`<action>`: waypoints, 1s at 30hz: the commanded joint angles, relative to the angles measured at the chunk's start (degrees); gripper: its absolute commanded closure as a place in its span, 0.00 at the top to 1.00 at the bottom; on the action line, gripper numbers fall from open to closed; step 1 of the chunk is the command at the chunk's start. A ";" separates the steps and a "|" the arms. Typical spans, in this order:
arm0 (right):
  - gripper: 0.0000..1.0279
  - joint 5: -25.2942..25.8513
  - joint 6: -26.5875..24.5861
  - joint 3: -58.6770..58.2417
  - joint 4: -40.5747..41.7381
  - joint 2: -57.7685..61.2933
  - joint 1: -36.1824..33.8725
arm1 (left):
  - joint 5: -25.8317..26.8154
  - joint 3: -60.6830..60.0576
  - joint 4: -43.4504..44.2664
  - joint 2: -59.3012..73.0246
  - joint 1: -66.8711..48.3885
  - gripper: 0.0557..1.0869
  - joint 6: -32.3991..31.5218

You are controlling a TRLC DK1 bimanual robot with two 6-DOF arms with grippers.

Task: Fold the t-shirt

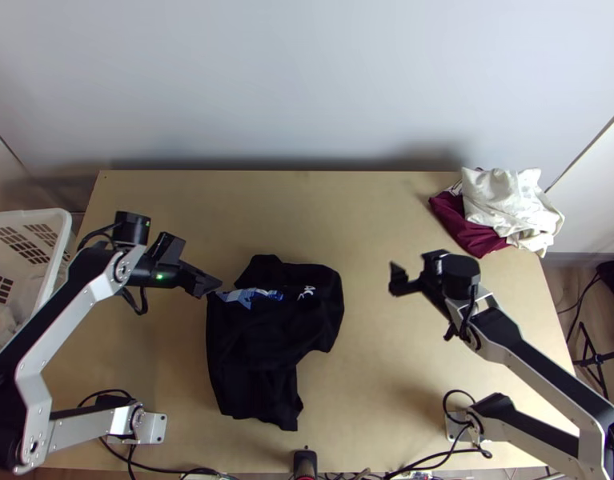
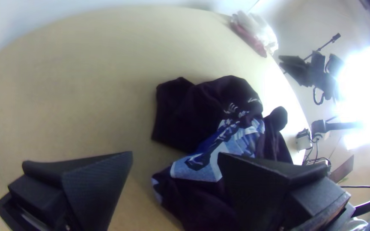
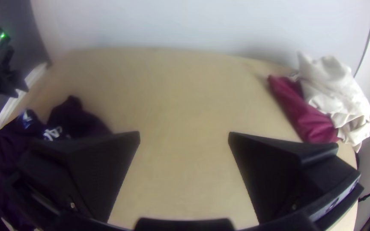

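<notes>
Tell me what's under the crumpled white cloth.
A dark red cloth sticks out from under the crumpled white cloth; whatever else lies beneath is covered and can't be seen.

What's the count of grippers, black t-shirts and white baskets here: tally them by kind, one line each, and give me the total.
Grippers: 2 (left gripper, right gripper)
Black t-shirt: 1
White basket: 1
Total: 4
</notes>
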 commanded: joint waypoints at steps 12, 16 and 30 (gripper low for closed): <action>0.93 -20.40 8.93 7.15 -11.83 7.51 11.55 | 0.23 -6.17 1.11 -11.93 1.70 0.93 -6.62; 0.93 -21.37 9.46 13.83 -14.11 11.47 15.15 | 0.23 -10.21 2.95 -15.09 3.37 0.93 -6.97; 0.94 -24.79 9.28 20.16 -19.12 18.76 22.27 | 0.23 -15.92 5.68 -20.98 6.09 0.93 -9.69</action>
